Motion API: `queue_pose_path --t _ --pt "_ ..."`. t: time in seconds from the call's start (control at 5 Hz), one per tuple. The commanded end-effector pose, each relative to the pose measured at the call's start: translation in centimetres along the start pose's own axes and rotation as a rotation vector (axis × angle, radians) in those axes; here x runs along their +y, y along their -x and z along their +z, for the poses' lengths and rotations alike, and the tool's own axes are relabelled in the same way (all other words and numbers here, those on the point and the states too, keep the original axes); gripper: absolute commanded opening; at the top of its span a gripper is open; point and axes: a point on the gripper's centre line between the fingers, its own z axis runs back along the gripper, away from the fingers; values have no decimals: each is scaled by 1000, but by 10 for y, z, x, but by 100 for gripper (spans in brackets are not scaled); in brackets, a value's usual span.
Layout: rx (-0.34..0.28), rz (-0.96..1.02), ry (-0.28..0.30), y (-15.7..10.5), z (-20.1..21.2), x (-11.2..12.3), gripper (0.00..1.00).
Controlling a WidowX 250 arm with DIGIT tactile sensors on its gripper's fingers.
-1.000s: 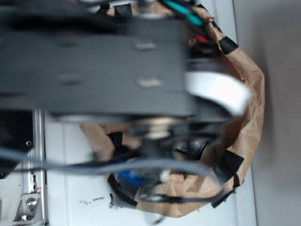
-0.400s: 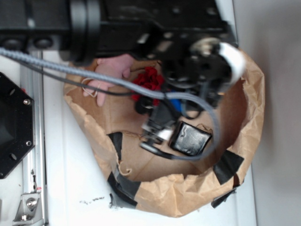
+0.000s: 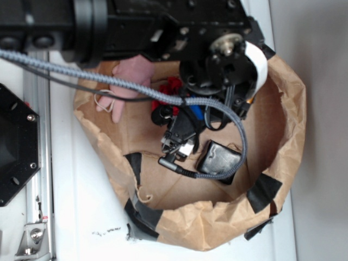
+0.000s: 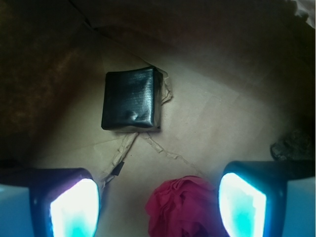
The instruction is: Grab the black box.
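Above the floor of the brown paper nest (image 3: 285, 130), I see my gripper (image 4: 158, 197) with its two fingers (image 4: 74, 205) spread wide and nothing held between them. Between those fingers lies the red flower (image 4: 182, 205), and the black box (image 4: 132, 98) rests flat on the paper just beyond it, apart from both fingers. Inside the same nest, a pink toy (image 3: 128, 81) lies past the flower, and a dark rough lump (image 4: 291, 145) sits at the paper's edge.
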Motion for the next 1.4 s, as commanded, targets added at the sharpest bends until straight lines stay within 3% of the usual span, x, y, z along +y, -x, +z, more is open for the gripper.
queue_pose_path --t 0.0,0.2,0.6,0.8,1.0,1.2 --pt "-51 1 -39 -5 16 0 100" --pt "-97 9 -126 -16 -7 -6 100" --pt "-121 -18 -173 -25 -20 -34 100" --pt "-119 -26 -184 -36 -23 -37 100" --pt "-121 28 -228 -46 -31 -15 100" --pt "-100 12 -251 -47 -42 -11 100"
